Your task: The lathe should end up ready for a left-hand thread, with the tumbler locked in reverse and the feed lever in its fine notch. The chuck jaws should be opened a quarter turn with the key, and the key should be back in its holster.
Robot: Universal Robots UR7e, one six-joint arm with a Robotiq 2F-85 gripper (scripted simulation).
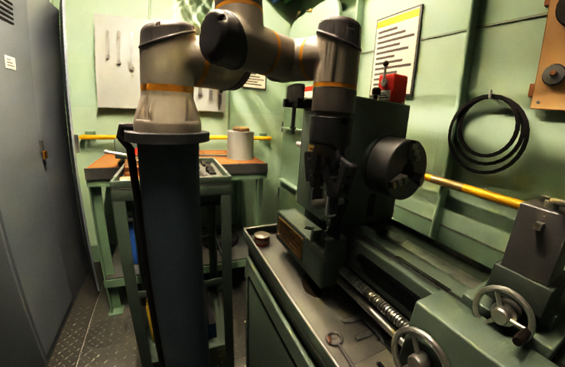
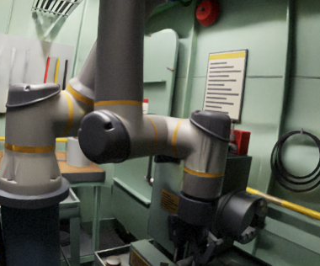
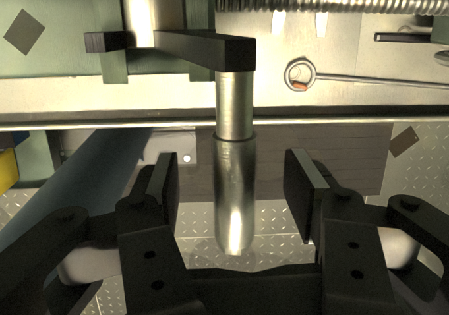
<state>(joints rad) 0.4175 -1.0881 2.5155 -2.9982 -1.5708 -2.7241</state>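
Observation:
A polished steel lever handle (image 3: pixel 233 185) stands between the fingers of my gripper (image 3: pixel 232 193), which is open and holds nothing. The handle runs up into a black arm (image 3: pixel 195 46) on the headstock's front face. From the side, my gripper (image 1: pixel 328 203) points down in front of the green headstock (image 1: pixel 369 151), left of the dark chuck (image 1: pixel 395 166). A T-handled key (image 1: pixel 295 106) hangs in a holster at the headstock's upper left corner. A red box with a black-knobbed lever (image 1: pixel 391 84) sits on top of the headstock.
Behind the lathe, a notice board (image 1: pixel 395 49) and a coiled cable (image 1: pixel 488 134) hang on the green wall. A chip tray (image 1: pixel 300 298) runs below the headstock with a ring-ended tool (image 3: pixel 299 76) lying in it. My own pedestal (image 1: pixel 170 251) and a workbench stand left.

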